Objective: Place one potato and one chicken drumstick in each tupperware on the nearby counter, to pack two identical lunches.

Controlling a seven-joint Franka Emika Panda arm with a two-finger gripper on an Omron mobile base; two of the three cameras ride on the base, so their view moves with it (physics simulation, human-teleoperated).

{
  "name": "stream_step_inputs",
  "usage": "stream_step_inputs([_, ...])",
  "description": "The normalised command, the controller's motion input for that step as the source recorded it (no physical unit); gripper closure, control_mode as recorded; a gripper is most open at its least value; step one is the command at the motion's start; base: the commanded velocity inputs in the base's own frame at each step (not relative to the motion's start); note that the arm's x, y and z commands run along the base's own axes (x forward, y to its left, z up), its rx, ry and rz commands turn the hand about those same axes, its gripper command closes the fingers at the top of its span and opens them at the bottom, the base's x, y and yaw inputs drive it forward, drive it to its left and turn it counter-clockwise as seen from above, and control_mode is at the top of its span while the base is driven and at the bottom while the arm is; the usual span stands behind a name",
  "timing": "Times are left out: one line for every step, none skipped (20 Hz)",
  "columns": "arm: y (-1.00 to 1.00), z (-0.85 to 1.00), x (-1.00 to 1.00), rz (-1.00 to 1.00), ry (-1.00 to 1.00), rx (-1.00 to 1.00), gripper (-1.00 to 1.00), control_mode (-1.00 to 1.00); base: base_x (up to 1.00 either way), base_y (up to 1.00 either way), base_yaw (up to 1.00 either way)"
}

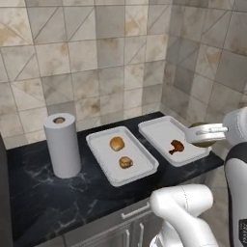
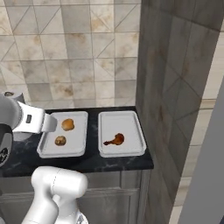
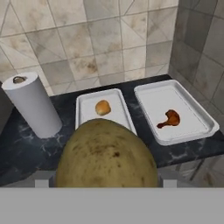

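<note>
So the gripper [image 3: 105, 183] is clamped on a big brownish potato [image 3: 106, 154], one finger on each side of it, and it's holding it up in the air on the near side of the counter [image 1: 43, 193]. From the left base camera you can just see the potato [image 1: 202, 136] tucked behind the white hand, hanging in front of the counter, not over the right tray [image 1: 159, 131].

I'll use the paper towel roll [image 1: 62, 144] as my reference, since it's standing upright on the dark marble counter and is easy to spot. Just to the right of the roll is the left tray [image 1: 103, 161], a shallow white one. It has two roundish brown food items in it: one golden one [image 1: 116, 143] toward the wall side, and a darker one [image 1: 126, 162] closer to the counter's front edge. They're near each other but not touching. I honestly can't tell what either is at this resolution.

Further right from the roll, right beside the left tray, sits the right tray, and it has a chicken drumstick [image 1: 176, 146] lying flat roughly in the middle, reddish brown. Nothing else is in there with it.

Beyond that tray the tiled wall [image 2: 175, 65] turns a corner and closes off the counter's end.
</note>
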Motion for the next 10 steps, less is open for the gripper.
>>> stream_step_inputs([0.0, 0.0, 0.0, 0.0, 0.0, 0.0, 1.0, 1.0, 0.36, -0.29, -0.02])
stream_step_inputs([0.0, 0.0, 0.0, 0.0, 0.0, 0.0, 1.0, 1.0, 0.38, -0.24, -0.01])
stream_step_inputs([0.0, 0.0, 0.0, 0.0, 0.0, 0.0, 1.0, 1.0, 0.41, -0.21, -0.01])
stream_step_inputs([0.0, 0.0, 0.0, 0.0, 0.0, 0.0, 1.0, 1.0, 0.42, -0.2, -0.01])
stream_step_inputs([0.0, 0.0, 0.0, 0.0, 0.0, 0.0, 1.0, 1.0, 0.41, -0.14, 0.0])
stream_step_inputs([0.0, 0.0, 0.0, 0.0, 0.0, 0.0, 1.0, 1.0, 0.44, -0.06, 0.0])
stream_step_inputs([0.0, 0.0, 0.0, 0.0, 0.0, 0.0, 1.0, 1.0, 0.44, 0.0, 0.0])
stream_step_inputs([0.0, 0.0, 0.0, 0.0, 0.0, 0.0, 1.0, 1.0, 0.44, 0.0, 0.0])
stream_step_inputs([-0.04, -0.17, 0.4, -0.02, 0.0, 0.0, 1.0, -1.0, 0.0, 0.0, 0.0])
stream_step_inputs([-0.07, -0.19, 0.36, -0.05, 0.0, 0.0, 1.0, -1.0, 0.0, 0.0, 0.0])
